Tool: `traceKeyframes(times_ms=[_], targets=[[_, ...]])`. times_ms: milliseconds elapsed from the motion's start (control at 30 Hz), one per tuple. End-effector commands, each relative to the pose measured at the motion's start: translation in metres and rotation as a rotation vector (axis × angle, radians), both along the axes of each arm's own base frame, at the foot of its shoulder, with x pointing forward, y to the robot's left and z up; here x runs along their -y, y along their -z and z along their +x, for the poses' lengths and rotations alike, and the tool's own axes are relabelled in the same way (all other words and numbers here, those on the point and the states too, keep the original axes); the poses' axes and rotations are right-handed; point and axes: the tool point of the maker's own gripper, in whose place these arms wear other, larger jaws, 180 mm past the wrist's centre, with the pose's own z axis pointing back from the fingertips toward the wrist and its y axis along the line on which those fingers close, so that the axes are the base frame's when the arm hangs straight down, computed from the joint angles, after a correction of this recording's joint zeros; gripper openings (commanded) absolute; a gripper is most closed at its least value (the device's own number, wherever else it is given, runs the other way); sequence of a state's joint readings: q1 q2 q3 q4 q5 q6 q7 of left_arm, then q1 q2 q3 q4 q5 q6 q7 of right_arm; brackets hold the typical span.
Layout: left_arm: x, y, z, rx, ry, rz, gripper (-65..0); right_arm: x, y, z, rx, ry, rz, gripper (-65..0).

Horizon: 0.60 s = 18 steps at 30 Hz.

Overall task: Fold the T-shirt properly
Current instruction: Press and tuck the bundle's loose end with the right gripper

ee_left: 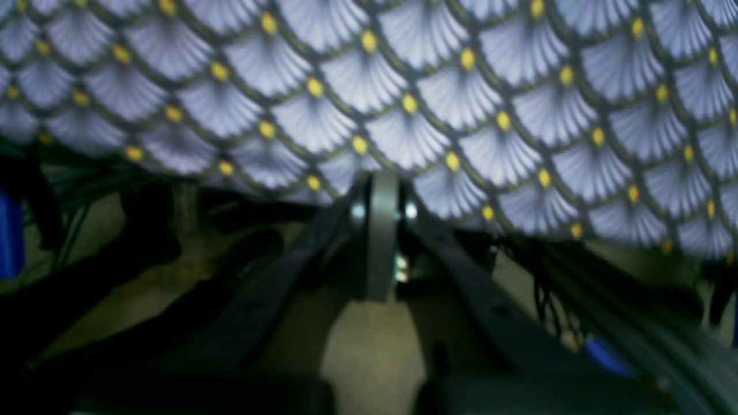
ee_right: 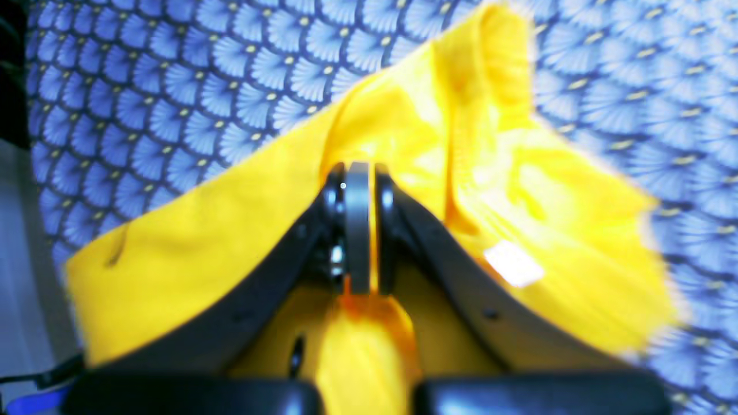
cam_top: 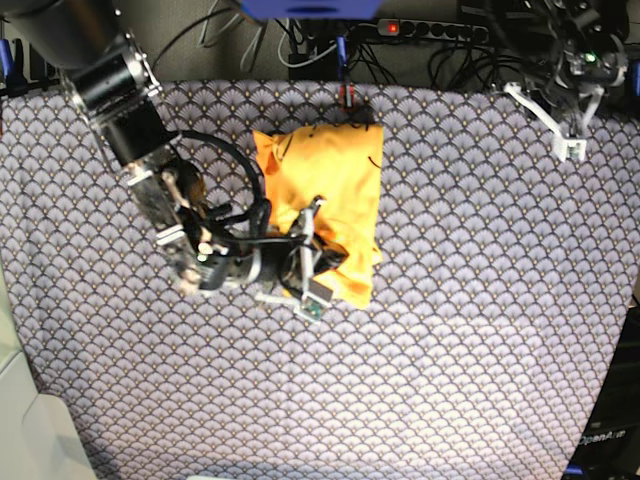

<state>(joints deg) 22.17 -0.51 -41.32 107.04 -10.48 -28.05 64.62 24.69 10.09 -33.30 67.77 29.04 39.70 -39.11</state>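
Right end effector (ee_right: 358,230) is clamped shut on a fold of the yellow T-shirt (cam_top: 325,200), bunched mid-bench on the fan-patterned tablecloth (cam_top: 480,330); left end effector (cam_top: 572,130) hangs closed, empty, over the far corner

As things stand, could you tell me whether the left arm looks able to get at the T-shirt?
Probably not without a long move: the left gripper sits shut at the tablecloth's far corner, well away from the T-shirt. Nothing lies between them, but the right gripper already clamps the shirt's near edge.
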Motion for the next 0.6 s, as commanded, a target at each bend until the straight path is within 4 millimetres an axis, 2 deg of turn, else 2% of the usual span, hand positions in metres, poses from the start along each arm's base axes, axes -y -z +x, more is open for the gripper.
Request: traceKeyframes(times_ms=[0,100,200,333,467,567], targets=[[-0.003,-0.007,0.004,0.024,0.007,0.014,-65.0,-0.007,-0.016,0.014,0.034,0.0,0.05,-64.8],[-0.002,-0.008,0.006,0.029,0.009,0.013,-65.0,-0.017,0.001,0.012,-0.012,0.007,0.076,-64.8],[-0.001,-0.008,0.008,0.032,0.012,0.012,-65.0,-0.017,0.015,0.011,-0.049,0.035,0.095,-64.8],[0.0,-0.01,0.013,0.04,0.013,0.01,-65.0,-0.024,0.031,0.002,-0.091,0.04,0.109,-64.8],[0.0,-0.01,0.016,0.045,0.012,0.009,-65.0,-0.024,0.029,0.003,-0.086,0.034,0.103,-64.8],[0.0,-0.011,0.018,0.049,0.012,0.007,-65.0,-0.017,0.021,0.017,-0.061,0.034,0.077,-64.9]])
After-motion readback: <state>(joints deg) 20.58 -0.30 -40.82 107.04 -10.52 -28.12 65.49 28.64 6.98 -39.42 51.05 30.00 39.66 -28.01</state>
